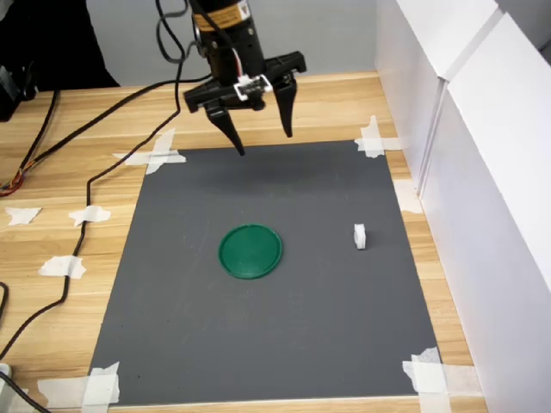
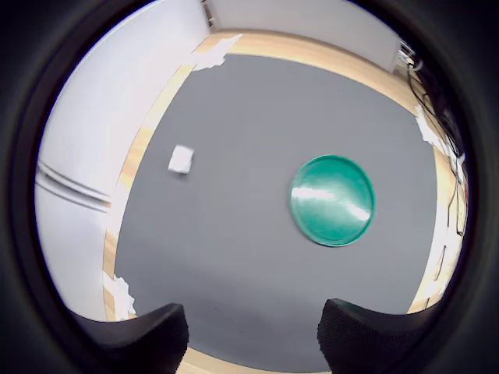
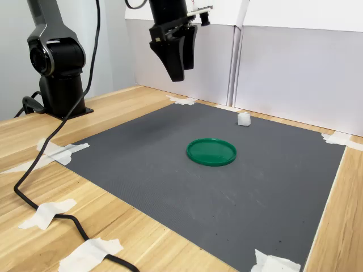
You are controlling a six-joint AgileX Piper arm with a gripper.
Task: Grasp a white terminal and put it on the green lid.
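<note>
First exterior view has the gripper [image 1: 263,142] hanging high over the far edge of the grey mat [image 1: 189,344], jaws spread wide with nothing between them. So the grab hasn't started; it is still moving, up where the wrist camera sees the whole mat.

The white terminal [image 1: 360,236] stands upright on the mat at about 3 o'clock from the green lid [image 1: 250,251], well apart from it, near the mat's edge on the first exterior view's right, by the white wall panel [image 1: 482,215]. The lid sits flat near the mat's middle, nothing on it.

Wrist view shows both at once: terminal [image 2: 181,160] and lid [image 2: 333,200], with the two dark fingertips [image 2: 136,336] poking into the frame edge. The mat corners are taped to the wooden table [image 1: 52,172], I guess so it doesn't slide. My read: next it needs to swing toward the terminal and drop.
</note>
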